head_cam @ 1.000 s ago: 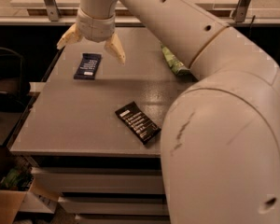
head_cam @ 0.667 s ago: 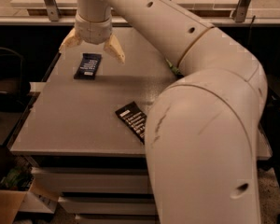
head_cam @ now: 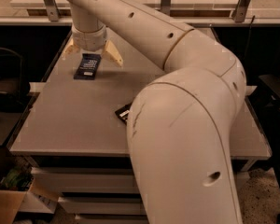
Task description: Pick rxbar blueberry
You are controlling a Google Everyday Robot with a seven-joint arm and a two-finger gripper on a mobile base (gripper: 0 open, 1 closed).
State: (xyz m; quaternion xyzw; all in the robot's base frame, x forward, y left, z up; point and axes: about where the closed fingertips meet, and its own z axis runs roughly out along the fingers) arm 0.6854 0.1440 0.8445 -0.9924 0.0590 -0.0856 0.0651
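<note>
The rxbar blueberry (head_cam: 87,66) is a small flat navy-blue bar with white text, lying on the grey table (head_cam: 65,120) at its far left. My gripper (head_cam: 92,53) hangs right over the bar's far end, its two tan fingers spread wide, one finger (head_cam: 113,54) to the right of the bar and the other to the left. It is open and holds nothing. My big white arm fills the right half of the view.
A black-wrapped bar (head_cam: 123,113) lies mid-table, mostly hidden behind my arm. The green chip bag is hidden by the arm. A cardboard box (head_cam: 9,204) sits on the floor at lower left. Dark furniture stands to the left and right of the table.
My arm has swung further left and now covers most of the black bar and the green bag. The gripper stays over the blue bar, fingers still spread.
</note>
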